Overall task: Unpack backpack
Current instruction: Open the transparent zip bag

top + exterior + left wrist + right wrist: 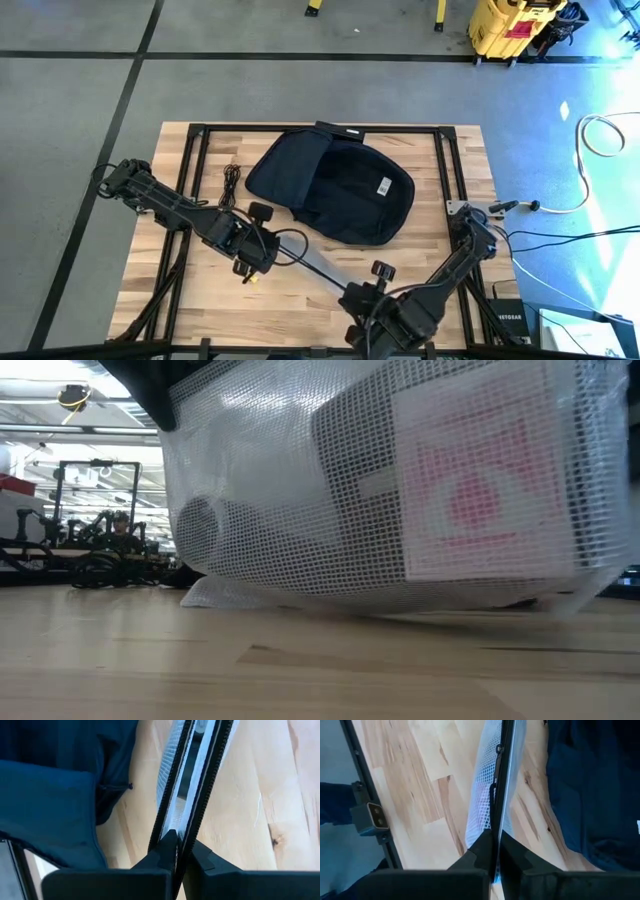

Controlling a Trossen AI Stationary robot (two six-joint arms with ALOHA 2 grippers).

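Two jaws pinch mesh pouch (pixel 400 490), backpack (pixel 335 185) in overhead and wrist views

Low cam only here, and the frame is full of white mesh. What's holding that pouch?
Observer: Both arms. The left gripper and the right gripper are each shut on the black zipper edge of the mesh pouch.
Operator: Is it out of the backpack?
Observer: Yes. From above, it hangs edge-on between the two grippers, apart from the backpack and nearer the arms' bases.
Operator: Backpack state?
Observer: It lies flat at the far middle of the table, opened up, with a small white label showing inside.
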